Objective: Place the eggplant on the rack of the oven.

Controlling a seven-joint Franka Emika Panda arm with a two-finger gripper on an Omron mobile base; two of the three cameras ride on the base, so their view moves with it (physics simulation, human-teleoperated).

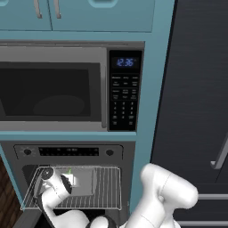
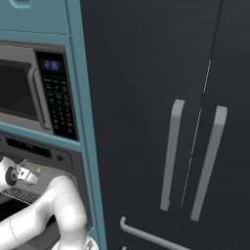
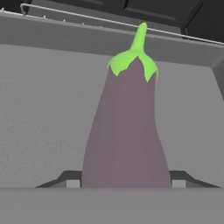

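Note:
The eggplant, dull purple with a green cap and stem, stands between my gripper's two dark fingertips, which are shut on its lower body. It hangs just over the flat grey baking tray. That tray lies on the silver wire rack, which is pulled out of the dark oven. From the left base view my gripper is over the tray's left part, with the green stem tip poking up. The hand also shows at the oven front in the right base view.
A microwave with a blue clock sits right above the oven, in teal cabinetry. Tall dark fridge doors with silver handles stand to the right. The rack's raised wire rim runs beyond the tray's far wall.

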